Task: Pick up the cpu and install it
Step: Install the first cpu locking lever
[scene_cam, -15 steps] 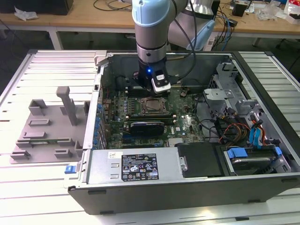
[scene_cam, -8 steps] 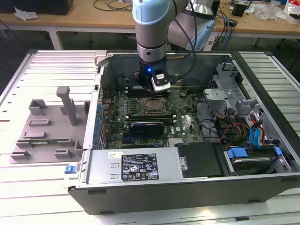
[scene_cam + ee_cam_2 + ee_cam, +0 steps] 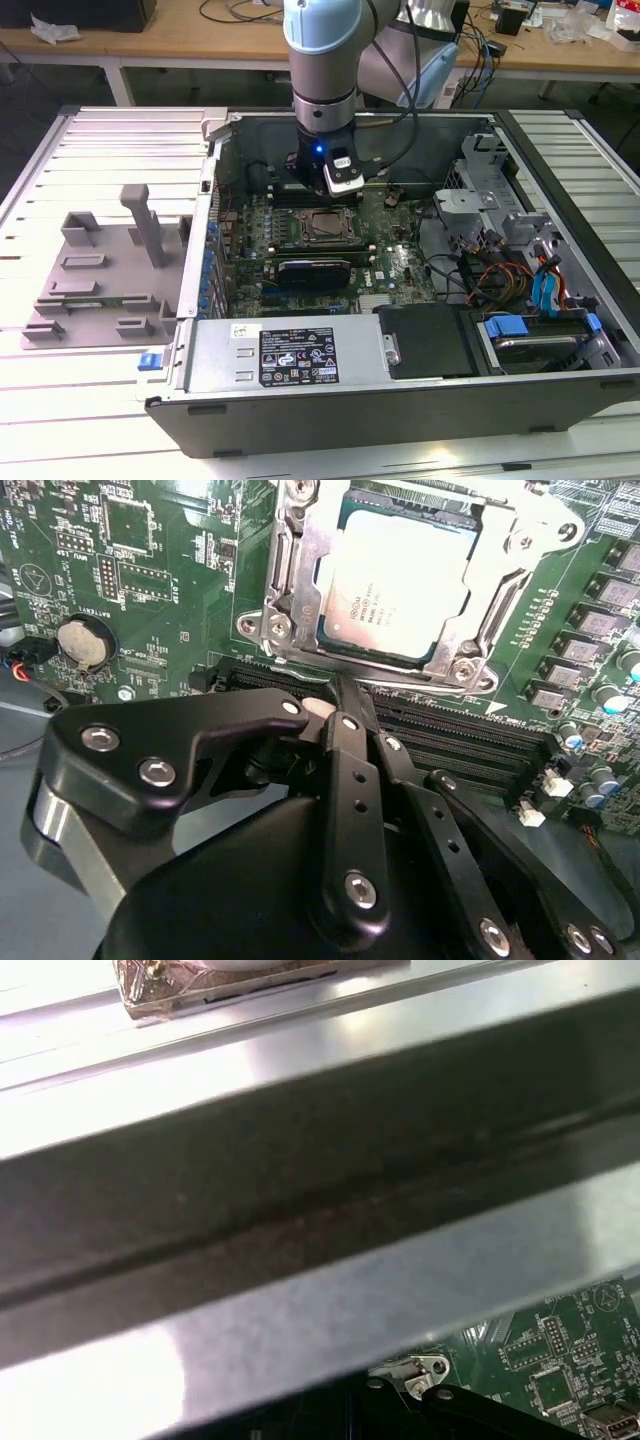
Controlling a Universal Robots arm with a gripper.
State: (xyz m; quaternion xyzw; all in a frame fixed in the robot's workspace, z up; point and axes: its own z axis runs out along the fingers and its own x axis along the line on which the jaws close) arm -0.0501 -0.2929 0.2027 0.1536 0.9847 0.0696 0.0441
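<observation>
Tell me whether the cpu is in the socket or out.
In. The cpu lies flat inside the socket's metal frame, and the gripper holds nothing.

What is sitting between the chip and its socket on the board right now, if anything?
Nothing visible. In the second wrist view the chip already lies flat inside the socket's metal frame on the green board. The gripper sits just beside the frame, apart from the chip, with its jaws shut and empty.

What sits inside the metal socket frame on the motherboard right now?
The cpu lies flat inside the socket frame, silvery top showing. The contacts beneath it are covered. The claw is beside the frame.
</observation>
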